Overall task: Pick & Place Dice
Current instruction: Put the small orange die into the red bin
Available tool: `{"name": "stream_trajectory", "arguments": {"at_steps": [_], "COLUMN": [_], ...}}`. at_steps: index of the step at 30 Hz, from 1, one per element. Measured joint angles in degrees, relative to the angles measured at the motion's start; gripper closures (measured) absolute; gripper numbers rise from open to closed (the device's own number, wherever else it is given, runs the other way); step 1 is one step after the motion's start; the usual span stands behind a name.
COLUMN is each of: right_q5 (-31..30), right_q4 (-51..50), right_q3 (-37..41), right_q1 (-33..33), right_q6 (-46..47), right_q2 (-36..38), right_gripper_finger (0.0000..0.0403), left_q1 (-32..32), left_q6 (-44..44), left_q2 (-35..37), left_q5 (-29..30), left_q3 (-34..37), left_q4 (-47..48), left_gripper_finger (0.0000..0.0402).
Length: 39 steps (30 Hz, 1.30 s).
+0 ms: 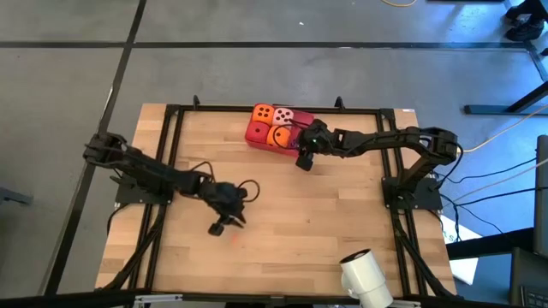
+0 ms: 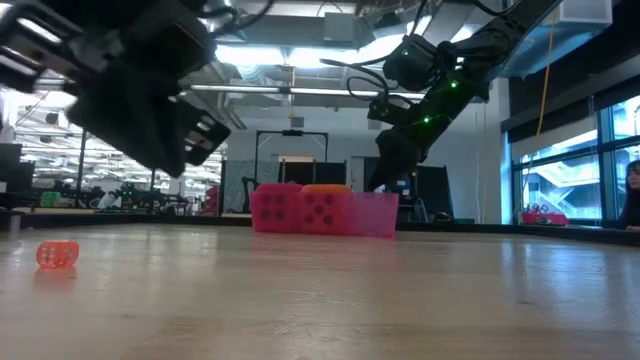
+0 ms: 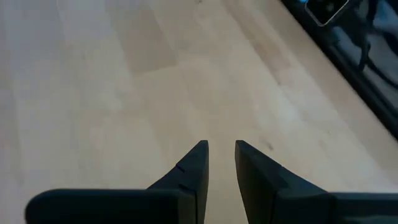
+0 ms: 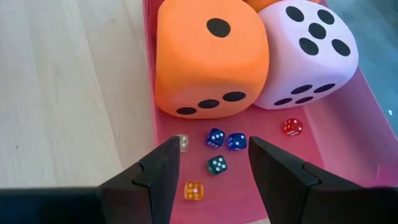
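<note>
Big dice [image 1: 272,125] sit in the tray [image 1: 254,136], upper centre. One small die [image 2: 57,255] is left on the worktop [image 1: 282,222], lower left. Left hand [image 1: 224,224] hovers narrow and empty; right hand [image 4: 208,171] half open over tray, holding nothing.

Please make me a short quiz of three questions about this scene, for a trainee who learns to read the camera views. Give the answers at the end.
1. True or false: the right gripper is holding the pale pink die.
2. How many big dice lie in the pink tray, seen from the high view? A) two B) three C) four
3. Where does the small red die lie?

Key:
1. False. Its fingers stand open and empty over the tiny dice in the tray.
2. C.
3. On the bare wooden table, outside the tray, close to the left gripper.
</note>
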<state>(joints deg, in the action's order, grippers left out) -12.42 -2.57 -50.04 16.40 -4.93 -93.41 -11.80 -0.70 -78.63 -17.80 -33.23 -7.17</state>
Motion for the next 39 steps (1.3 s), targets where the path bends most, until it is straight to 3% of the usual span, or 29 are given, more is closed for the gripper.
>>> {"name": "stream_trajectory", "arguments": {"at_steps": [6, 14, 20, 30, 39], "right_q5": [2.81, 11.73, 12.32, 12.27, 12.27], "right_q4": [0.02, 0.04, 0.04, 0.04, 0.04], "right_q3": [0.0, 0.0, 0.0, 0.0, 0.0], "right_q1": [0.0, -0.07, -0.15, -0.15, -0.15], "right_q6": [2.88, 4.55, 5.31, 4.07, 4.03], "right_q2": [0.02, 0.07, 0.07, 0.07, 0.07], "right_gripper_finger": [0.0211, 0.0211, 0.0211, 0.0211, 0.0211], "left_q1": [-6.23, -16.1, -19.21, -20.03, -20.17], "left_q6": [10.02, 6.63, 9.82, 16.79, 18.93], "left_q2": [0.02, -2.18, -2.27, -2.99, -8.76], "left_q5": [5.49, 13.78, 22.7, 27.22, 23.82], "left_q3": [2.18, 2.27, 2.27, 2.24, 2.17], "left_q4": [-7.71, -9.31, -6.27, -0.18, -3.84], "left_gripper_finger": [0.0329, 0.0326, 0.0295, 0.0251, 0.0249]}}
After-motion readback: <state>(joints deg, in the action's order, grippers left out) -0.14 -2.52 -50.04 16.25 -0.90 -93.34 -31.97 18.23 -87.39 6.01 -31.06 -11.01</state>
